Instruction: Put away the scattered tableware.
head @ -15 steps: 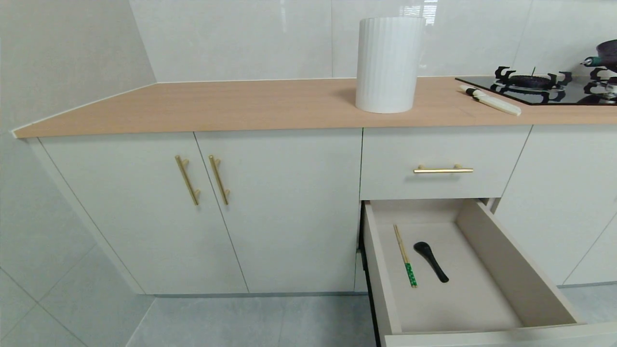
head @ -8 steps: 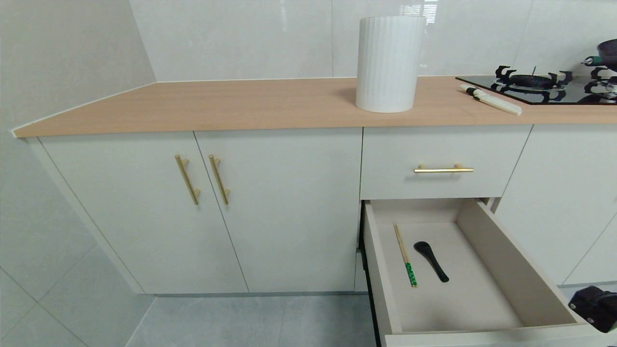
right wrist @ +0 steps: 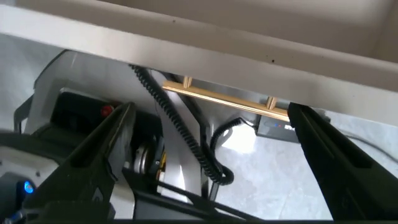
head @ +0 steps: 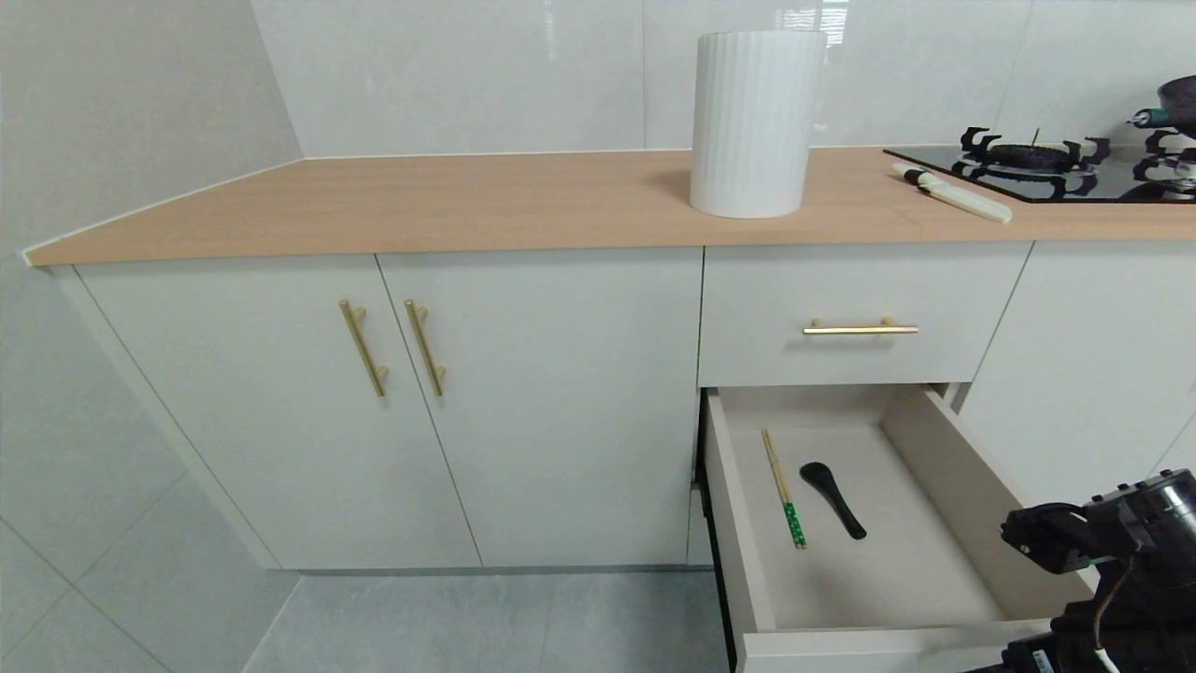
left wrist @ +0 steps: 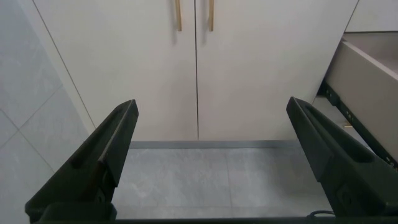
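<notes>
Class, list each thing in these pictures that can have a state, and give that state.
lower drawer: open, pulled out
upper drawer: shut
cabinet doors: both shut
left hand: open, empty
right hand: open, empty
chopsticks: lying in the lower drawer
black spoon: lying beside them
white container: upright

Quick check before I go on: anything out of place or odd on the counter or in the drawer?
One item: a cream-handled utensil, likely a knife, lies loose on the counter at the cooktop edge. The chopsticks and black spoon lie in the open drawer. Nothing spilled or damaged.
</notes>
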